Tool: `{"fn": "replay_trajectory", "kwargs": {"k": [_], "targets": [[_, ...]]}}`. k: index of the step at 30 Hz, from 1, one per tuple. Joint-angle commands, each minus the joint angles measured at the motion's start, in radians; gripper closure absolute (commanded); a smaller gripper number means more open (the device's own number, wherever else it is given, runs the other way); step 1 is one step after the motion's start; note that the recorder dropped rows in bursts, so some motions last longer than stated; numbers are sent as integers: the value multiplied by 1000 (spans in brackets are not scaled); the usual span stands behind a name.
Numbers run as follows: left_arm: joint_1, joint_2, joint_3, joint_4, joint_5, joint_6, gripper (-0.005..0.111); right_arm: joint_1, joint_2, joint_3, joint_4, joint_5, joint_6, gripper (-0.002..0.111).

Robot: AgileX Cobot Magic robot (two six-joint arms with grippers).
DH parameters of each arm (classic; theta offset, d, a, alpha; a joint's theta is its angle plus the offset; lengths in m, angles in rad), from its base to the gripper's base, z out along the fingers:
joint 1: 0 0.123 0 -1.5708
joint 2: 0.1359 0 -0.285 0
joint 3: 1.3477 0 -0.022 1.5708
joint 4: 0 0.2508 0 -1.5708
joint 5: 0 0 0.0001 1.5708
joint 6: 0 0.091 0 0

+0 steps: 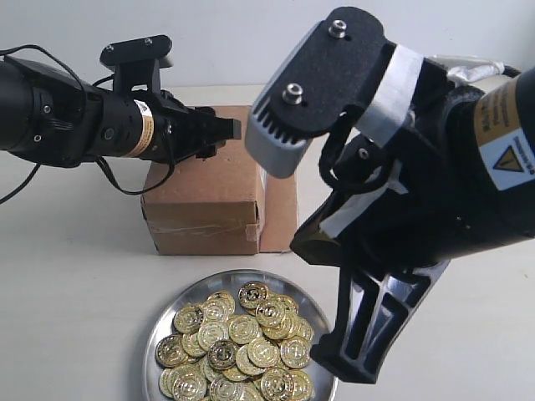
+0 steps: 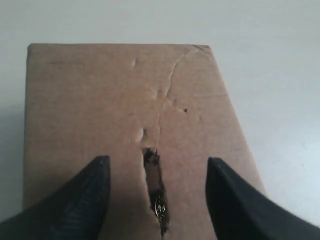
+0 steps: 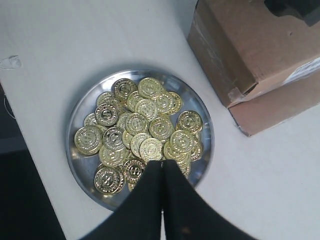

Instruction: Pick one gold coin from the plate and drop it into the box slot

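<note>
The brown cardboard box point(image 1: 205, 200) stands behind the round silver plate point(image 1: 159, 326), which is heaped with gold coins point(image 1: 238, 347). My left gripper point(image 2: 157, 161) hovers open just above the box top, its fingers straddling the slot point(image 2: 152, 172). One gold coin point(image 2: 160, 205) sits edge-on inside the slot, free of both fingers. In the exterior view the left gripper point(image 1: 224, 134) is over the box's top. My right gripper point(image 3: 163, 162) is shut above the right side of the plate point(image 3: 75, 120), over the coins point(image 3: 145, 125), with nothing visible between its tips.
A loose flat cardboard flap point(image 1: 280, 209) lies beside the box on the right. The box point(image 3: 250, 50) carries a white label point(image 3: 305, 72). My right arm point(image 1: 418, 209) fills the exterior view's right half. The pale table point(image 1: 75, 276) surrounds everything.
</note>
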Motion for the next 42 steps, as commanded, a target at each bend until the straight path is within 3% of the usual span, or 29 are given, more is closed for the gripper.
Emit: {"fn": "replay_trajectory", "kwargs": {"k": [1,7,10,13,21,30,36,42], "targets": [[-3,-24,-7,-8,3,-3,50,3,-12,-7,4,3,-3,108],[-3,-125,-7,-6,3,48,55,3,-12,-5,4,5,-3,108],[-3,-197,-7,-6,-4,102,77,3,-12,-5,-8,-2,-3,108],[-3,-288,-7,11,-64,162,106,3,-12,-5,-35,-46,24,108],[-3,-530,15,42,-93,176,107,3,-77,-5,-145,-172,100,108],[-3,-820,222,68,-79,201,107,3,-236,-5,-452,-375,228,108],[-3,-998,333,72,-135,201,107,3,-316,-1,-697,-365,437,108],[-3,-1143,431,74,-185,198,107,3,-390,50,-724,-332,450,108]]}}
